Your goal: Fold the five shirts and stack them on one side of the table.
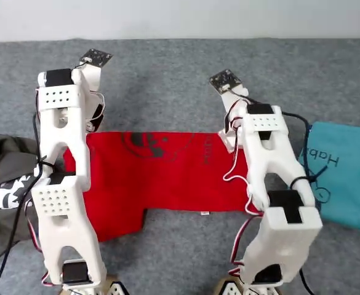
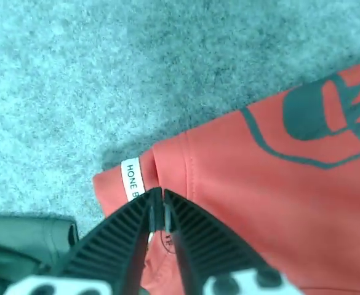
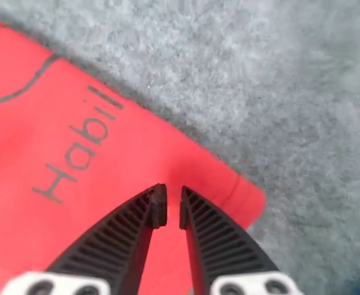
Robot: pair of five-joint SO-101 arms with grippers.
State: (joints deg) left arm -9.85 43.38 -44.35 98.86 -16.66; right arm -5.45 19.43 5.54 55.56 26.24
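Starting at the tips: your left gripper [image 2: 162,195] is clenched on the red shirt [image 2: 260,203], jaws pressed together on its edge just beside the white label [image 2: 132,179]. A ridge of cloth runs up to the tips there. That puts it at the shirt's far-left corner, with bare table [image 2: 106,74] beyond the hem.

Your right gripper [image 3: 167,206] is closed to a narrow slit, with red showing between the jaws. It sits over the shirt's far-right corner, near the grey lettering [image 3: 75,150]. I can't tell whether the tips touch the cloth.

In the high view the red shirt lies flat across the middle of the table, spanning the space between your two arms. Its dark print [image 1: 148,144] is at the far edge. One flap [image 1: 112,221] sticks out toward the near-left, past the straight near hem. A small white tag [image 1: 204,213] sits on that hem.

A dark shirt [image 1: 4,166] is crumpled at the left edge, touching or just beside the red one, partly hidden by the left arm. A teal shirt [image 1: 346,184] lies at the right edge, behind the right arm, so I can't tell whether it touches the red one.
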